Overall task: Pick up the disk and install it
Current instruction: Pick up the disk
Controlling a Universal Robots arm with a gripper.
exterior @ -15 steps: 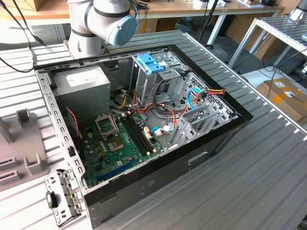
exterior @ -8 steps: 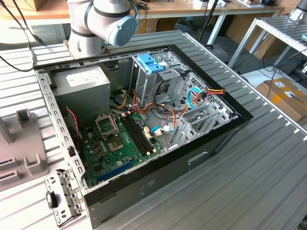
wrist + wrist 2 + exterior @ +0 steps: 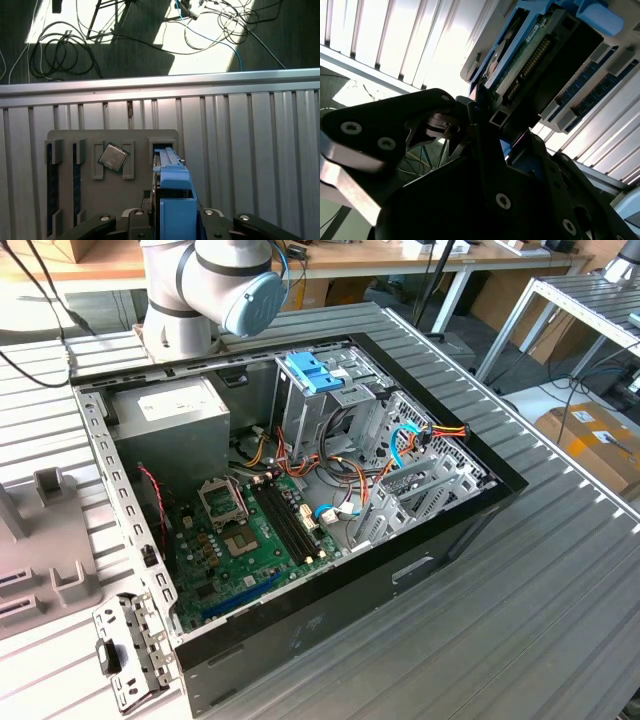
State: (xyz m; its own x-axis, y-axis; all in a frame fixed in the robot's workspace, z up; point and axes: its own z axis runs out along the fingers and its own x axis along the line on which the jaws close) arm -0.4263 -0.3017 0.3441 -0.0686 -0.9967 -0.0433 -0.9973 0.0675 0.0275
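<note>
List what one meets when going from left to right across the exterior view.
Grey tray → power supply → blue latch → red-yellow cables → cardboard box

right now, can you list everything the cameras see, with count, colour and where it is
table: 1, silver, slatted
holder tray: 1, grey, on the table
disk: 1, dark with light blue carrier, in the gripper above the holder tray
processor chip: 1, silver and green, in the tray
memory sticks: 2, dark blue, in the tray's slots
computer case: 1, black, open, on the table
motherboard: 1, green, inside the case
power supply: 1, grey, inside the case
latch: 1, blue, atop the drive cage
cables: several, on the floor past the table
arm: 1, grey with blue cap, behind the case
gripper: 1, black, shut on the disk
</note>
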